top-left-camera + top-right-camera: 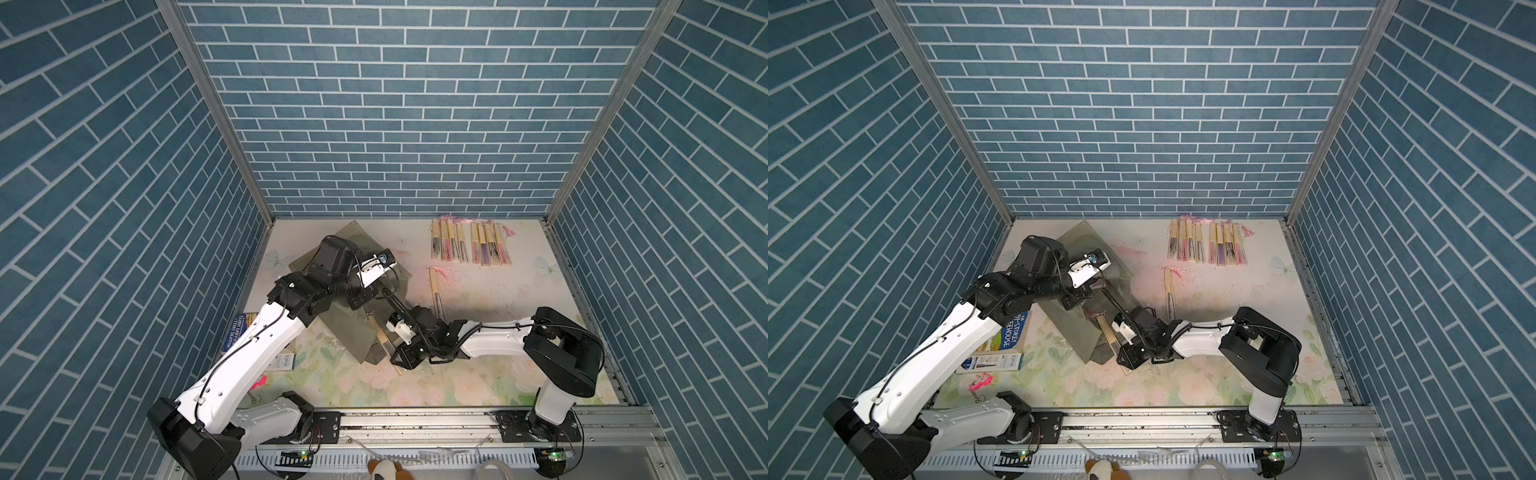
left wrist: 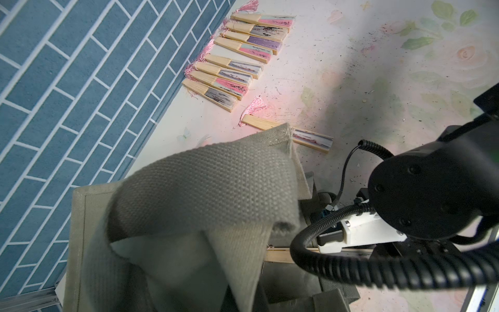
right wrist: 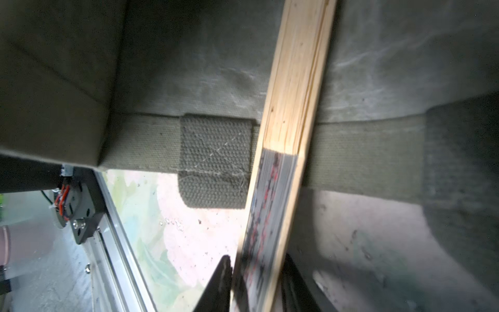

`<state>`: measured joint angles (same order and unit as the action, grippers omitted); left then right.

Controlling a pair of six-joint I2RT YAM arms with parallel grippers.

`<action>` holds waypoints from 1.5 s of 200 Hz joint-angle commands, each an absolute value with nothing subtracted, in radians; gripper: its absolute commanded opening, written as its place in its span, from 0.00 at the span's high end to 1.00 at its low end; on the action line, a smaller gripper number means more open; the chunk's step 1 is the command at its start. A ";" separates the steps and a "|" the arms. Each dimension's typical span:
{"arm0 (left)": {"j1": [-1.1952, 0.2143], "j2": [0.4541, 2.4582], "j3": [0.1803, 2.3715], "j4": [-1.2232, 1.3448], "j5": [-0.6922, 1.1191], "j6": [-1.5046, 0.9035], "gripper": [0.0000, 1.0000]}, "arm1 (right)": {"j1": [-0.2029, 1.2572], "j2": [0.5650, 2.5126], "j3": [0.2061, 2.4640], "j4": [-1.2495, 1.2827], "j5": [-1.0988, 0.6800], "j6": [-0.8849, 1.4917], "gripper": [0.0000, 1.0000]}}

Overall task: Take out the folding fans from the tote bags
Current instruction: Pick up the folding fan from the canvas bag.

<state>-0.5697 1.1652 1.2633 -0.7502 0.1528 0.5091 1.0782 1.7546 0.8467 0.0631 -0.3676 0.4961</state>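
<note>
Fan (image 3: 291, 94) half out of tote (image 1: 345, 334)
Right gripper (image 3: 256, 283) closes on fan, left gripper (image 1: 372, 296) closed; pull lengthwise, clear of the strap (image 3: 216, 162).

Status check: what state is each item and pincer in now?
Grey-green fabric tote bag: on the table, strap lifted.
Left pincer: shut on the tote's strap.
Right pincer: closing on a fan.
Pale bamboo folding fan: closed, partly out of the tote.
Row of eight bamboo fans: closed, out, by the back wall.
Lone bamboo fan: closed, out, on the table.
</note>
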 commanded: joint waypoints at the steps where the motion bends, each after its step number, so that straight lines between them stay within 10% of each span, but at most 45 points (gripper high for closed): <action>1: -0.577 1.168 1.258 -0.746 0.149 0.517 1.00 | 1.069 1.809 0.825 0.108 -0.428 0.591 0.71; 138: -0.585 1.165 1.254 -0.744 0.141 0.519 1.00 | 1.039 1.663 0.751 0.106 -0.506 0.570 0.91; 300: -0.586 1.164 1.255 -0.743 0.137 0.520 1.00 | 1.036 0.603 0.342 -0.214 -0.184 0.528 1.00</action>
<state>-0.5797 1.1664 1.2613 -0.7502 0.1314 0.5125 1.0393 0.7311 0.3553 -0.1333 -0.3450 0.5186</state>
